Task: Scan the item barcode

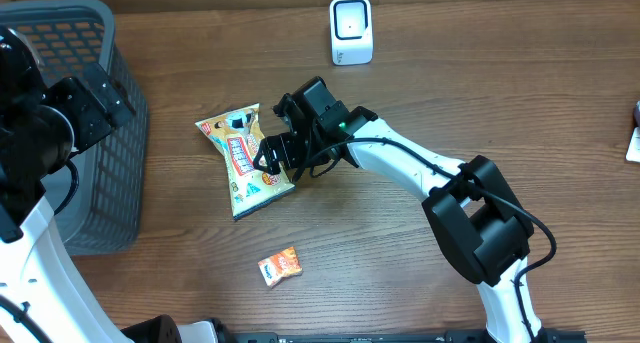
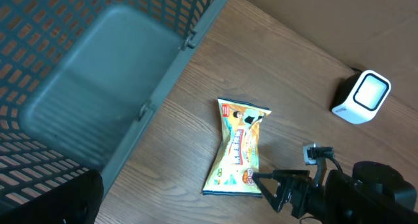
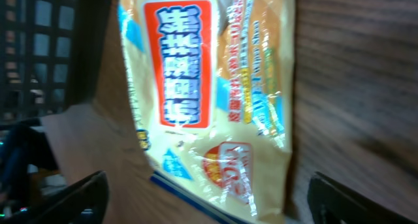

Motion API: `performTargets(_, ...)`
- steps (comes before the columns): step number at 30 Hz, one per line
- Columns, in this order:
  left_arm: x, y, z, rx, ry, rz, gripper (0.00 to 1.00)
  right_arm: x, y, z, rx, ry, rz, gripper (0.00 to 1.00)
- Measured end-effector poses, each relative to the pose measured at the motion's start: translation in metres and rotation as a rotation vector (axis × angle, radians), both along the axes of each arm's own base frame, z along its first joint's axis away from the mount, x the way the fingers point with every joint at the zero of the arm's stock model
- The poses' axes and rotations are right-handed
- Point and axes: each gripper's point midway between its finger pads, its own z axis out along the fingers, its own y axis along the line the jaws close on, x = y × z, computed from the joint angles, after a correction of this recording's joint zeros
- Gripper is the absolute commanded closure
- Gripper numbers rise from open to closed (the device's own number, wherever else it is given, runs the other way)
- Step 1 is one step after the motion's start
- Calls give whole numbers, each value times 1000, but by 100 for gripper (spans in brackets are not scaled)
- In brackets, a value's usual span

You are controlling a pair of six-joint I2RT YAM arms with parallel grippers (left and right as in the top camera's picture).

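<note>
The snack packet [image 1: 243, 155] lies flat on the counter [image 1: 420, 73], left of centre in the overhead frame, printed front up, between the mesh basket [image 1: 75, 43] at the left edge and the barcode scanner [image 1: 351, 30] at top centre. I see no barcode on the face that shows, so I take it to be underneath.

My right arm [image 1: 400, 158] reaches in from the lower right. The right jaws are spread wide and released. In the right wrist view they stand either side of the packet's lower end, with the packet between them and nothing pinched. The left arm [image 1: 40, 123] sits over the basket in the upper left, and the left jaws are also wide apart and hold nothing.

I expect the packet to be light and soft. It looks like thin glossy film, puffed a little and crinkled at the waist, so it should slide on the wood and sag if I lift it by one corner. The sealed end seam is the stiffest part, so I would close across that, or across the narrow waist where the film bunches. I would squeeze gently, because the contents may crush. A small orange sachet [image 1: 280, 266] lies well apart, lower in the frame.
</note>
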Motion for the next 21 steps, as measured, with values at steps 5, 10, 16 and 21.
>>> performTargets(5, 0, 0, 0, 0, 0, 0, 0, 1, -3, -9, -20, 58, -69, 0)
performTargets(10, 0, 0, 0, 0, 0, 0, 0, -1, -4, -10, -28, 129, -132, 0)
performTargets(16, 0, 0, 0, 0, 0, 0, 0, -7, -9, -16, -56, 173, -149, 0)
performTargets(21, 0, 0, 0, 0, 0, 0, 0, -8, -15, -20, -90, 179, -161, 0)
